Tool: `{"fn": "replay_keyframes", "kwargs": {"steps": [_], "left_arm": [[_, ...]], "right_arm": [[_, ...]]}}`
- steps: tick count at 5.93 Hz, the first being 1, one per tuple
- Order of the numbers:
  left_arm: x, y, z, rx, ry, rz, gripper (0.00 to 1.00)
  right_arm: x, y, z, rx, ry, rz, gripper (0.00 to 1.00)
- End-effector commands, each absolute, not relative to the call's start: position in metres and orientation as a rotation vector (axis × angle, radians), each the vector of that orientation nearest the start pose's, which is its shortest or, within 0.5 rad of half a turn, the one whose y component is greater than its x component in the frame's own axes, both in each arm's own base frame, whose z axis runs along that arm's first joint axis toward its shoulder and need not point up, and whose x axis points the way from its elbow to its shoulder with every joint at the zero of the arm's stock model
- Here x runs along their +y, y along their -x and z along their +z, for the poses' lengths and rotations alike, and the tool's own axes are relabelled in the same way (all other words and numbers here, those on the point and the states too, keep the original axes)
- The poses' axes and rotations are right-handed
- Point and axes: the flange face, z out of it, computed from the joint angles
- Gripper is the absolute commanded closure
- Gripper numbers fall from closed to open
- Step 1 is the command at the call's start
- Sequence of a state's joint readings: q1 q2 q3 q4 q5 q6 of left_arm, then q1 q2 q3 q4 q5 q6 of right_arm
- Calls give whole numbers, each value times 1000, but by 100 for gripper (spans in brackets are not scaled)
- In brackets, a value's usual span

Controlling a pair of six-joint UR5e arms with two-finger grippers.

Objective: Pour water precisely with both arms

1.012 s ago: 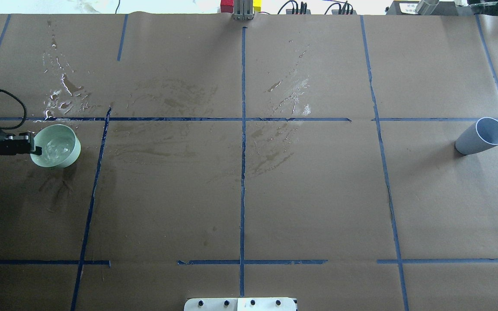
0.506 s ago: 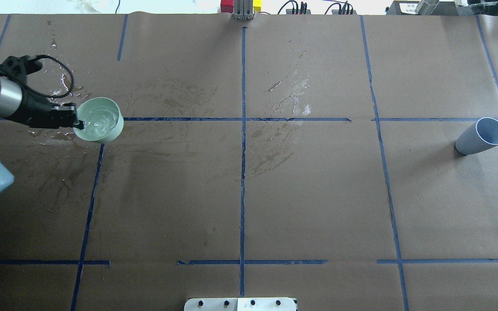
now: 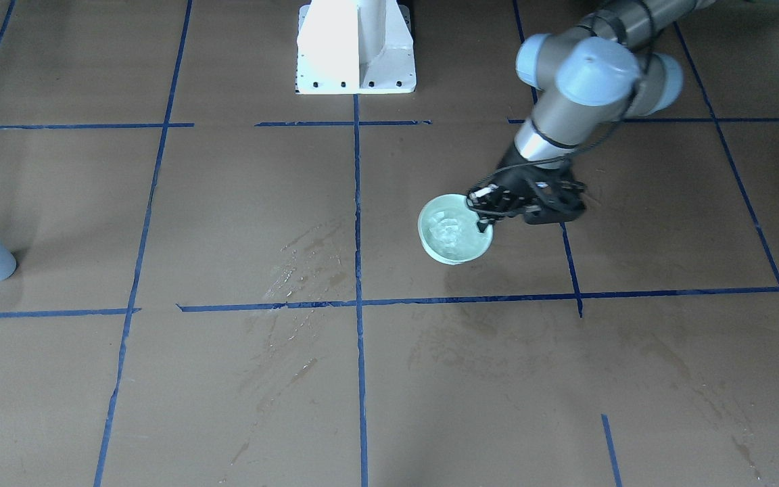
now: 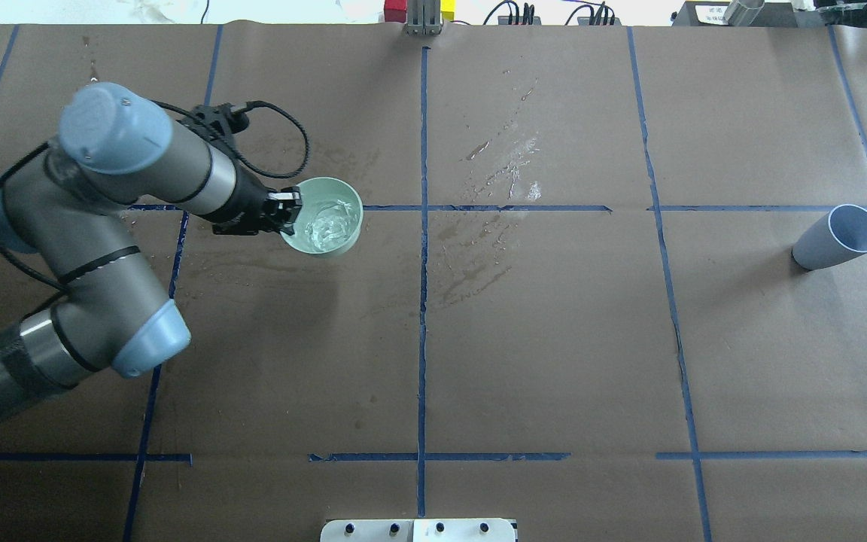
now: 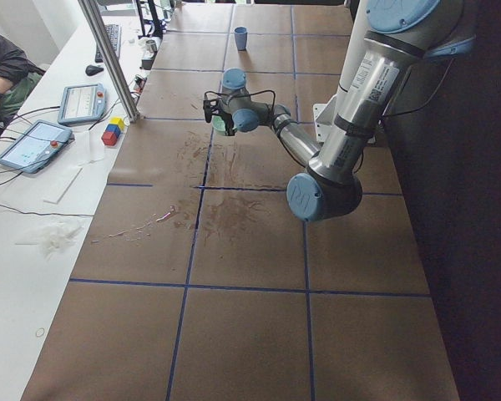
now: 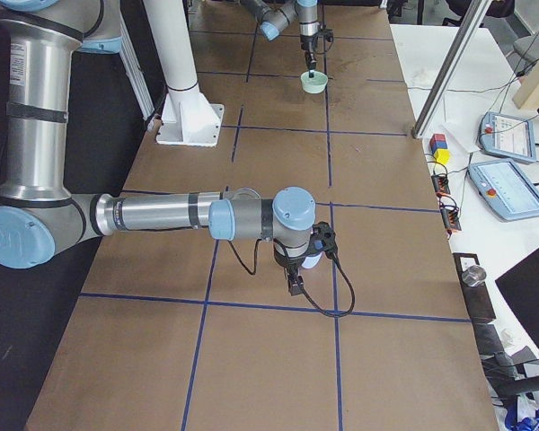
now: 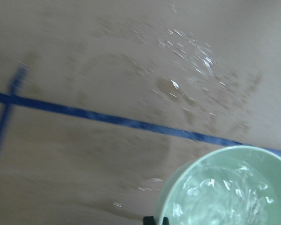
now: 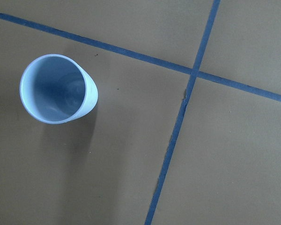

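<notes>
Water (image 4: pixel 326 223) is rippling in the pale green cup (image 4: pixel 311 248), which is upright over the left half of the table (image 4: pixel 554 361), on the cross tape line and short of the centre line. I see the left gripper (image 4: pixel 290 210) with its fingers clamped on the cup's left rim. Wet streaks (image 4: pixel 509 169) mark the brown paper past the centre line. The blue-grey cup (image 4: pixel 836 239) stands far right, well apart. I see the right gripper (image 6: pixel 294 285) hanging near it, and can't tell whether its fingers are clenched or released. White label (image 4: pixel 704 11) at far edge: text too small to read.
</notes>
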State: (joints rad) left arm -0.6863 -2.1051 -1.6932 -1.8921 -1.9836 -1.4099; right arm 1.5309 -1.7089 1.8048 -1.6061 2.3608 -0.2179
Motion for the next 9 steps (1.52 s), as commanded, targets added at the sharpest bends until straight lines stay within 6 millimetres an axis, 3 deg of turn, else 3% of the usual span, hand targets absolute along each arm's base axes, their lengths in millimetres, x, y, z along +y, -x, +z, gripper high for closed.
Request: {"fn": "replay_keyframes", "kwargs": {"steps": [1,3,4,6,7,8,9], "left_arm": [[-495,-511,217,1012,-38,-308,100],[-489,-550,221,982,-33,-290,100],[-474,-564,220,979,-32,-270,100],[-461,-582,228,959,-31,-255,100],[-459,-585,229,957,-29,-253,91],[-459,-585,229,957,-29,-251,61],[-460,-583,227,960,-33,-249,16]], "right_arm": [[-438,-45,610,-784,-127,-268,0],[-438,-45,610,-783,-127,-268,0],[-438,-45,611,-783,-126,-269,0],[-437,-45,613,-783,-123,-266,0],[-438,-45,612,-783,-124,-266,0],[-437,-45,613,-783,-123,-266,0],[-438,-45,612,-783,-125,-268,0]]}}
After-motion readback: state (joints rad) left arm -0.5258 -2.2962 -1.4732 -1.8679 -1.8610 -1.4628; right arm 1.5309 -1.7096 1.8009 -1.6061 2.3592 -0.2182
